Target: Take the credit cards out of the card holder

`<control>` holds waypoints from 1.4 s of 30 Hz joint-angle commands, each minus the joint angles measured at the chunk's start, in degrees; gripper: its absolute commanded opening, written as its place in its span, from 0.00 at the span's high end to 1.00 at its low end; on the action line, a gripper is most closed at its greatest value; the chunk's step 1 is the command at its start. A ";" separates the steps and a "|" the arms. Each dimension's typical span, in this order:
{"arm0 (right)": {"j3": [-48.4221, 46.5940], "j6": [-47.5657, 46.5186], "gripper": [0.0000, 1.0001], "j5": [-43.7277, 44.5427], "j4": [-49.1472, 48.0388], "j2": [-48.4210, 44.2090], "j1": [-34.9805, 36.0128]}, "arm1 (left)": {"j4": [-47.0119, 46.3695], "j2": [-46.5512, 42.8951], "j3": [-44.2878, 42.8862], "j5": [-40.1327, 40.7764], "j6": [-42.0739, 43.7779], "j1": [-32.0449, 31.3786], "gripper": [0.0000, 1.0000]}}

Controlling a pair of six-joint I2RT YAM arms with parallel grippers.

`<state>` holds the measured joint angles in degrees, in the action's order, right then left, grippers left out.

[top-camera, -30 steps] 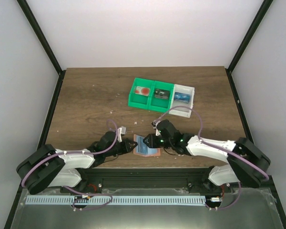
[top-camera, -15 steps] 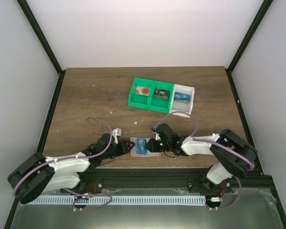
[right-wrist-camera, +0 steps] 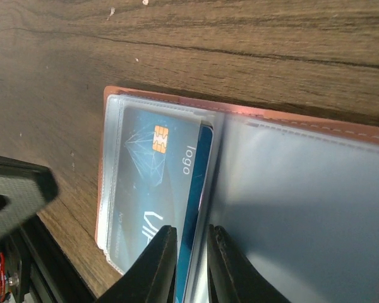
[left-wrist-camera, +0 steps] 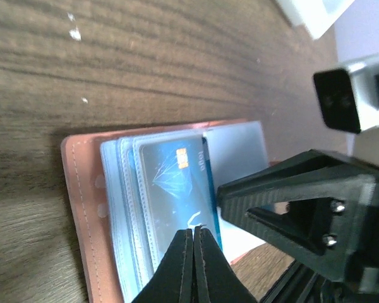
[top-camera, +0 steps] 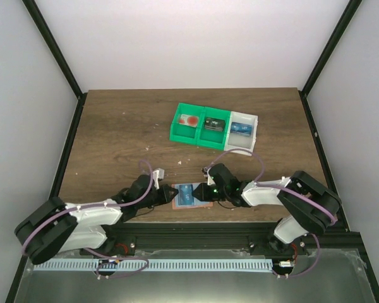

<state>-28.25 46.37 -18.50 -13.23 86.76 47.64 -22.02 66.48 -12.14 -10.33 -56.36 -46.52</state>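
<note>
A: What are we pulling on?

B: The top credit card point(right-wrist-camera: 151, 183), blue with a gold chip, tucked in a clear pocket of the card holder point(right-wrist-camera: 290, 117). I'd judge it light, stiff and slick, and springy if bent. The plastic over it looks soft and will likely cling. More pockets lie staggered beneath, but I can't tell whether each holds a card.

A: Where to take hold?

B: On the bare dark-blue strip along its long edge, by the fold. That's the only part the pocket leaves uncovered. A pinch on the flat face would probably just slide.

A: Which way does it lie?

B: Face up, long sides parallel to the holder's fold, chip end away from the fingertips in both wrist views. The pocket seems to open toward the fold, so I'd expect the card to come out sideways. The holder lies opened flat on the bench point(top-camera: 114, 126), close to its near edge. Its spread runs left to right between the arms.

A: And the fingers?

B: The left fingers point(left-wrist-camera: 183, 265) are pressed together with nothing between them, tips by the card's other long edge. Whether they touch it I can't tell. The right fingers point(right-wrist-camera: 158, 265) stand a narrow gap apart, straddling the strip and gripping nothing I can see.

A: Anything else about?

B: A green bin point(top-camera: 199, 126) and a white bin point(top-camera: 243, 129), side by side, farther back.
</note>
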 commanded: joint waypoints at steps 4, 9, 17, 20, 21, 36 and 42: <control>1.30 1.82 0.85 -2.55 -4.50 1.49 -0.95 | -6.20 9.85 -2.21 -5.18 3.00 -0.19 1.00; 1.95 2.50 0.85 -3.57 -6.02 2.37 -1.35 | -6.35 12.33 -1.58 -4.20 3.67 -0.19 1.00; 2.85 3.31 0.89 -5.49 -9.10 3.32 -2.05 | -7.84 15.86 -1.01 -4.48 3.56 -0.13 1.00; 3.89 3.88 0.94 -6.17 -10.94 3.39 -2.49 | -8.29 16.28 -0.49 -4.39 3.15 -0.15 1.00; 4.17 4.04 0.97 -6.53 -11.47 3.36 -2.66 | -8.46 16.39 -0.36 -4.36 3.14 -0.15 1.00; 6.66 3.30 0.99 -7.75 -12.31 1.28 -4.48 | -8.48 16.65 1.07 -3.17 2.44 -0.15 1.00; 7.25 2.75 1.00 -8.95 -12.73 1.92 -4.80 | -6.74 15.82 1.41 -1.81 2.93 -0.15 1.00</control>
<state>-22.09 50.37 -26.52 -26.59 88.58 43.57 -33.80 81.89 -12.19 -14.46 -53.95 -46.54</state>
